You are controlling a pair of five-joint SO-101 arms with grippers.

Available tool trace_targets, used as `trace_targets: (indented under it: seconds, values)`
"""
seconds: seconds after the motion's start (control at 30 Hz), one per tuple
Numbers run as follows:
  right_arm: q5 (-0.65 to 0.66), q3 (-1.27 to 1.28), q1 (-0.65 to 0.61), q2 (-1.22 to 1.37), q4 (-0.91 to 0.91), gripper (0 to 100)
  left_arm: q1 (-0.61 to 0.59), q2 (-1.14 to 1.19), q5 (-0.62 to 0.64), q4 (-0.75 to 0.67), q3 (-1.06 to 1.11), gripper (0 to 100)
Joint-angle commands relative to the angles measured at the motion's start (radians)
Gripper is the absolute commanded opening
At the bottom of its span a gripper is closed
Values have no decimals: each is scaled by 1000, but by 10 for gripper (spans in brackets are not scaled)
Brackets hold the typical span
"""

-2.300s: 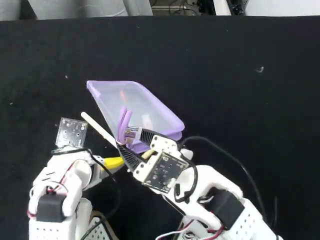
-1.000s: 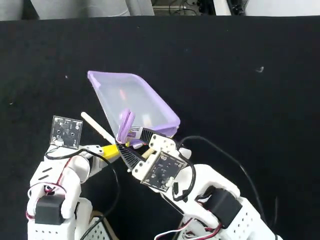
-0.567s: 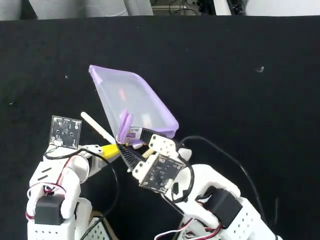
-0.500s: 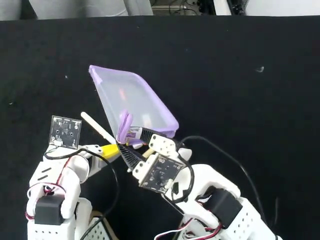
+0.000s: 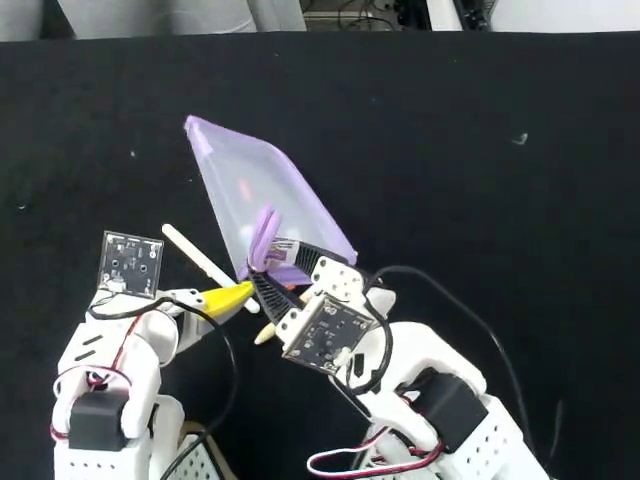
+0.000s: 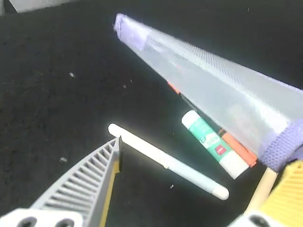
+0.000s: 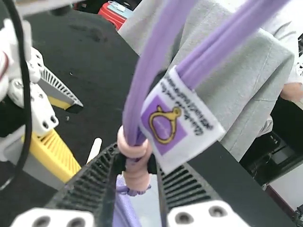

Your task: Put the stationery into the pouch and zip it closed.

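Far left, at the near edge of the black table: white left arm. Just past it, left gripper, with one grey ribbed finger and one yellow finger. Spread wide apart, holding nothing.

Down on the table between those two fingers: long white pen, lying flat.

A little further right: short white glue stick with a green label, flat on the table. Right beside it, thin orange pen, side by side with the glue stick. Both outside the pouch, just under its raised side.

Next, see-through pouch with purple edges. Tipped up on its side, slanting from its far corner down to its near end. Near end held up off the table.

At that near end: purple strap with a small white and purple tag. Right gripper, with two black ribbed fingers, pressed together on the purple strap. Pinching it at a small pink ring.

Below the right gripper: pale wooden stick, one end poking out near the yellow finger. Hard to tell what kind of stick.

Furthest right: white right arm with black wires looping over it.
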Motion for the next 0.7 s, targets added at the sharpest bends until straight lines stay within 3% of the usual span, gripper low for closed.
trace_targets:
  seconds: [0.0,0.67]
  values:
    - [14,-5,18,-12,-21,11,-12,5,15,-11,-84,501]
    - [15,-7,-31,-12,15,11,-1,5,15,-48,-56,501]
